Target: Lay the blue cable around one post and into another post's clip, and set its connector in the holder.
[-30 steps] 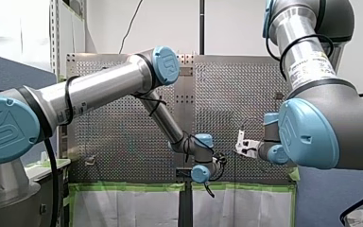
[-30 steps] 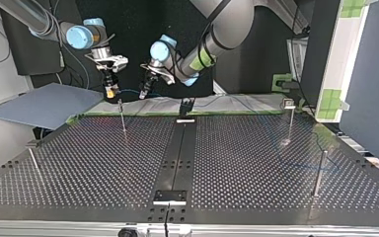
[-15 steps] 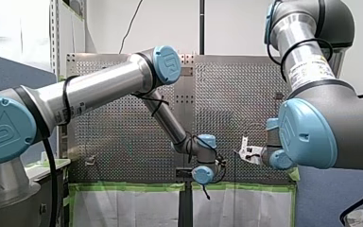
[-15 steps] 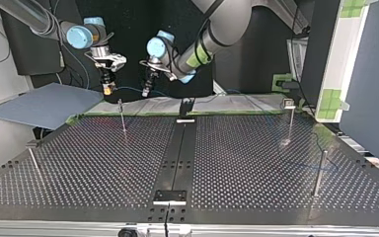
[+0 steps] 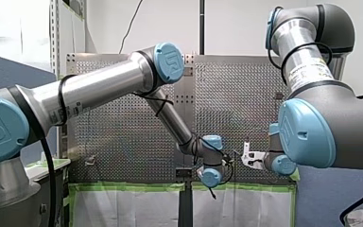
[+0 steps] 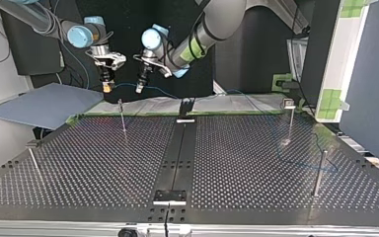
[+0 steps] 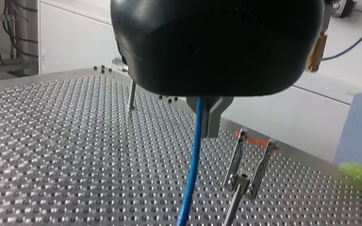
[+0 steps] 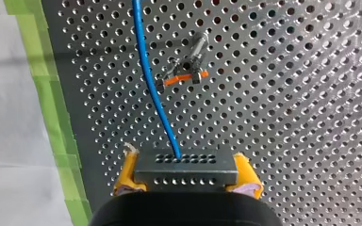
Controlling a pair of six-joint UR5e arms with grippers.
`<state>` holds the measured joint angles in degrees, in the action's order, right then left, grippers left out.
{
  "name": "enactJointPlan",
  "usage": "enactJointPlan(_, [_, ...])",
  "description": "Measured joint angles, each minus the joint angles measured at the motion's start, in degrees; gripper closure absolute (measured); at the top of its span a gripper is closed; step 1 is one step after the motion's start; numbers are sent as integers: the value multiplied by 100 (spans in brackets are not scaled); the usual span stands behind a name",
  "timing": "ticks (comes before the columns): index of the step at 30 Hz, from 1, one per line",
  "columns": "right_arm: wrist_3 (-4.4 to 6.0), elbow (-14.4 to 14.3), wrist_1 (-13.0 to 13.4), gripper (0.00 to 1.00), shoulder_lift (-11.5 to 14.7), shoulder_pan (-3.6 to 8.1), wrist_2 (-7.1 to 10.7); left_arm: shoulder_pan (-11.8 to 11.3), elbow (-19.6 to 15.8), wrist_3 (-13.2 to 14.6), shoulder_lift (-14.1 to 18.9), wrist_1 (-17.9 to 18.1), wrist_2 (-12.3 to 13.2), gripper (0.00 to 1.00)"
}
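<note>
My right gripper is shut, its yellow pads clamping a grey perforated connector. The blue cable runs out of the connector, over a post with an orange clip. My left gripper is shut on the blue cable, which hangs below its grey fingers, beside a clip post. In the top view both grippers hover at the far left: my right gripper and my left gripper, with the cable stretched between them. A black holder stands at the table's far edge.
Thin posts stand on the perforated table: one at the far left, one at the far right, one at the near right, one at the near left. A blue-grey board lies at the left. Slack cable trails by the right posts.
Both grippers have shifted toward the top view's left, one rising slightly and the other moving down, carrying the connector and cable. My left arm has closed in on my right gripper.
</note>
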<state>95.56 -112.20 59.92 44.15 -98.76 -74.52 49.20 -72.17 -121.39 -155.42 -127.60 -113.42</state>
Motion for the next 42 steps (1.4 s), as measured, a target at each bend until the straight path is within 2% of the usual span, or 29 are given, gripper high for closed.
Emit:
enactJointPlan(7, [36,19,111,100,-28,66,66,30,97,10,-63,-35,52,98])
enactJointPlan(13, [41,49,142,100,-52,121,83,46,364,15,-282,-225,59,98])
enactJointPlan(18, [33,103,195,100,-171,173,89,49,468,18,-324,-227,48,98])
enactJointPlan(23, [4,204,186,100,-403,232,98,28,525,18,-327,-223,47,98])
enactJointPlan(29, [17,350,160,100,-553,321,135,17,644,17,-333,-227,80,98])
enactJointPlan(37, [17,516,120,100,-618,433,253,21,770,11,-358,-263,207,98])
enactJointPlan(42, [1,582,63,100,-629,455,306,12,949,12,-531,-434,231,98])
